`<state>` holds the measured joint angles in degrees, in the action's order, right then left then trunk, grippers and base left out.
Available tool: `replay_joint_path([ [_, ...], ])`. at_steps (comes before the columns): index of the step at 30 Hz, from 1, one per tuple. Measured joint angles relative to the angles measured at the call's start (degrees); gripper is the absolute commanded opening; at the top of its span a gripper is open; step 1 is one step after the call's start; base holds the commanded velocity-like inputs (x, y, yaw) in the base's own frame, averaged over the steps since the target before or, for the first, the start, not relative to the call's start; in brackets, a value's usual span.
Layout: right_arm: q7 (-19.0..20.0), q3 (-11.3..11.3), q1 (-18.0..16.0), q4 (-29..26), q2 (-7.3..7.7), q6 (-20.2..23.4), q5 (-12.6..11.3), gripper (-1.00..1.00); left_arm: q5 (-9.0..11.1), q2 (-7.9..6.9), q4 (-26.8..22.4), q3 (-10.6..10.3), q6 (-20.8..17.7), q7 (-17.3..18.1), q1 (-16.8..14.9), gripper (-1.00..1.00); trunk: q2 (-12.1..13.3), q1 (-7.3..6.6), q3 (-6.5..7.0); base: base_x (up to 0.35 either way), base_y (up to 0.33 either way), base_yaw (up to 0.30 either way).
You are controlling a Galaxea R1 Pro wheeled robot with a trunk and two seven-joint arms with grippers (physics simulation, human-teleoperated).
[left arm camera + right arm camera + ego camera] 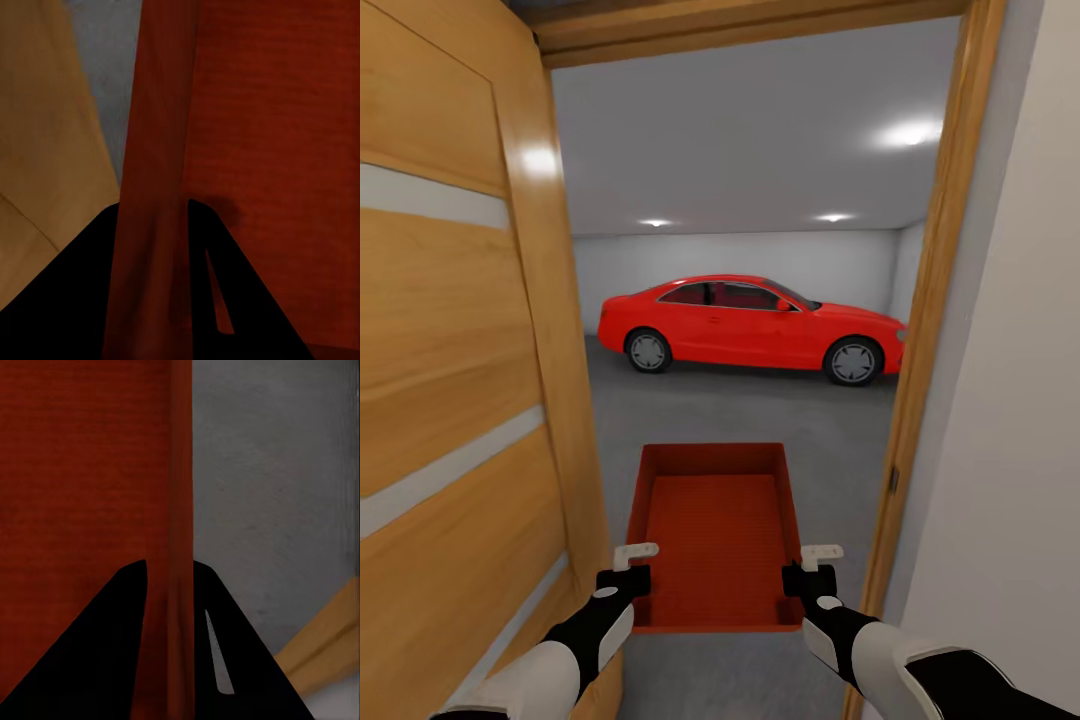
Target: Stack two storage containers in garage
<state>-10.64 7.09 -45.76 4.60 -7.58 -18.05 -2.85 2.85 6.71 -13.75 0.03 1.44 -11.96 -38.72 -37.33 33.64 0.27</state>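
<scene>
I hold one red-orange storage container (718, 530) level in front of me, in a doorway that opens onto the garage. My left gripper (628, 572) is shut on its left wall and my right gripper (812, 572) is shut on its right wall. In the left wrist view the container's wall (154, 187) runs between the dark fingers (75, 300). The right wrist view shows the other wall (178, 547) pinched between the fingers (97, 660) in the same way. Beyond the doorway lies the garage's dark grey floor (760, 415).
An open wooden door (460, 350) stands close on my left and a wooden door frame (930, 330) with a white wall (1010, 450) on my right. A red car (750, 325) is parked across the far side of the garage, under round ceiling lights.
</scene>
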Motion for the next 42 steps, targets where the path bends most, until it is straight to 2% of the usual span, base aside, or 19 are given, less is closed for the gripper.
replay_joint_path([
  [17, -0.01, -0.01, 0.0, 0.01, 0.0, 0.0, 0.01, -1.0, -0.03, 0.0, 0.0, 0.0, 0.0, 0.0, 0.0, -1.0, 0.0, 0.0, 0.0, 0.3, 0.17, -0.223],
  [23, -0.01, -0.07, -0.01, 0.02, -0.01, 0.01, 0.07, -1.0, -0.09, -0.01, -0.02, 0.04, 0.0, 0.0, 0.01, -1.0, 0.0, 0.0, 0.0, 0.286, 0.149, -0.029],
  [37, 0.02, -0.01, -0.01, 0.01, -0.01, 0.09, -0.01, -1.0, 0.02, -0.02, -0.02, -0.02, -0.08, 0.01, 0.01, -1.0, 0.01, 0.03, 0.0, 0.025, 0.011, -0.001],
  [42, 0.0, -0.05, -0.01, 0.09, -0.03, 0.0, -0.02, -1.0, 0.07, -0.03, -0.02, -0.09, -0.08, 0.01, 0.02, -1.0, -0.01, 0.01, 0.0, 0.217, 0.0, 0.0],
])
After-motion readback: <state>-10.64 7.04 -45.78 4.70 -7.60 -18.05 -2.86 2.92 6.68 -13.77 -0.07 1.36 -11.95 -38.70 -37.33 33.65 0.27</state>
